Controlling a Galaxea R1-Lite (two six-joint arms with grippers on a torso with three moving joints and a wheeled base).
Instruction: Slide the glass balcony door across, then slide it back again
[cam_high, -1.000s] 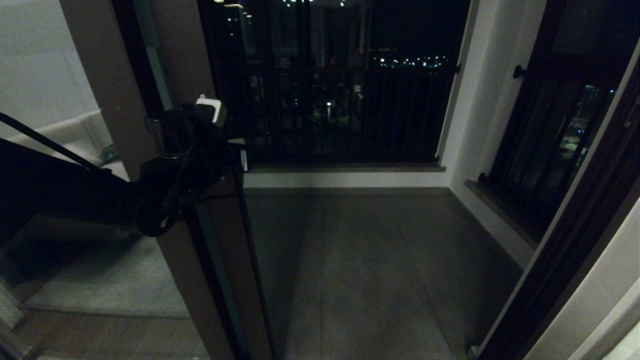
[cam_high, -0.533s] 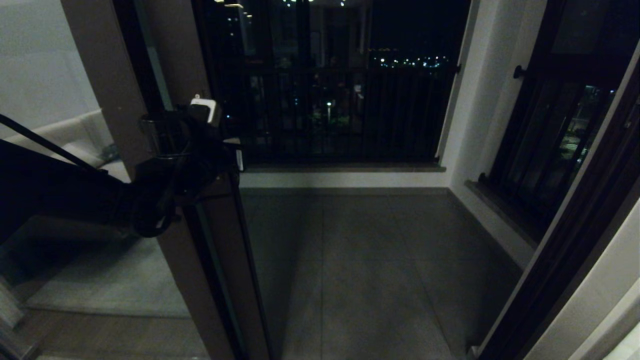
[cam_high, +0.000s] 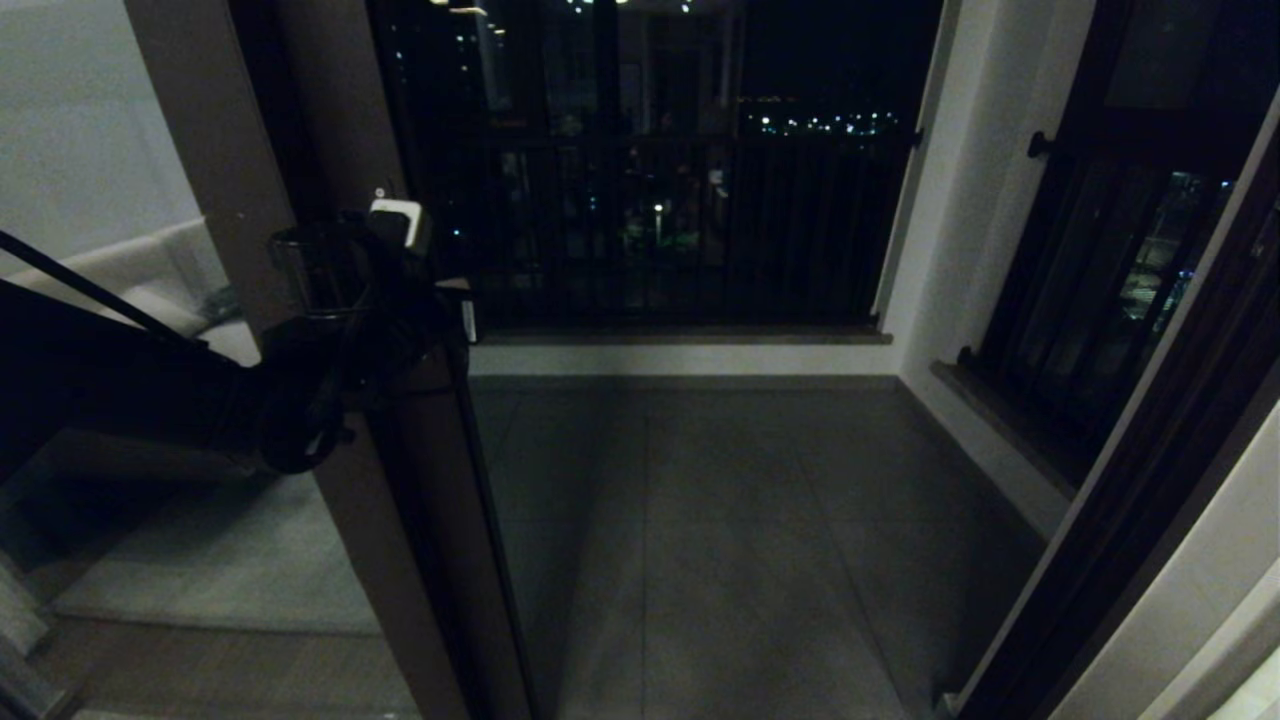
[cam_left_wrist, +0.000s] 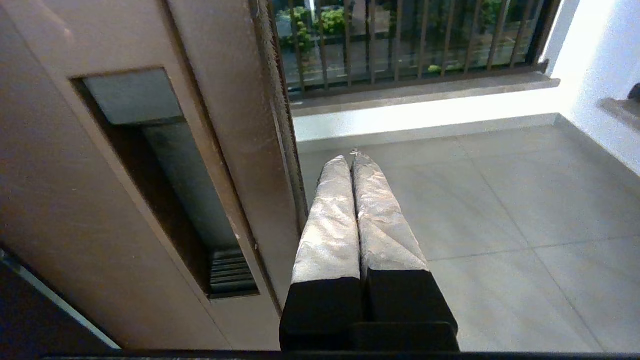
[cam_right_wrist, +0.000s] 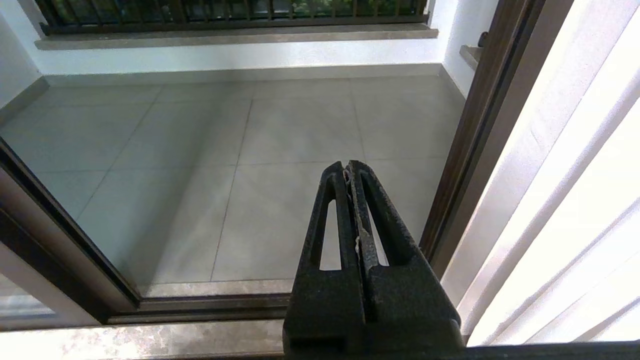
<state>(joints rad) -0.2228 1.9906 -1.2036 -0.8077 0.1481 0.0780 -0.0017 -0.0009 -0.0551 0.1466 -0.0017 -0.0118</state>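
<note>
The glass balcony door (cam_high: 450, 520) stands at the left of the doorway, its dark brown stile running from upper left down to the floor. My left gripper (cam_high: 455, 310) is shut and lies against the free edge of that stile at mid height, on the opening's side. In the left wrist view the shut gripper (cam_left_wrist: 350, 159) holds nothing, and one of its fingers (cam_left_wrist: 327, 220) lies along the stile (cam_left_wrist: 240, 125), just beside the recessed handle (cam_left_wrist: 170, 190). My right gripper (cam_right_wrist: 347, 165) is shut and empty, hanging above the floor track (cam_right_wrist: 200, 305).
The doorway opens onto a tiled balcony floor (cam_high: 750, 540) with a black-barred window (cam_high: 680, 200) at the back. The dark right jamb (cam_high: 1130, 520) bounds the opening. Left of the door is a fixed pane reflecting a sofa (cam_high: 130, 280).
The door's stile and my left gripper on its edge have moved a little to the left, widening the opening.
</note>
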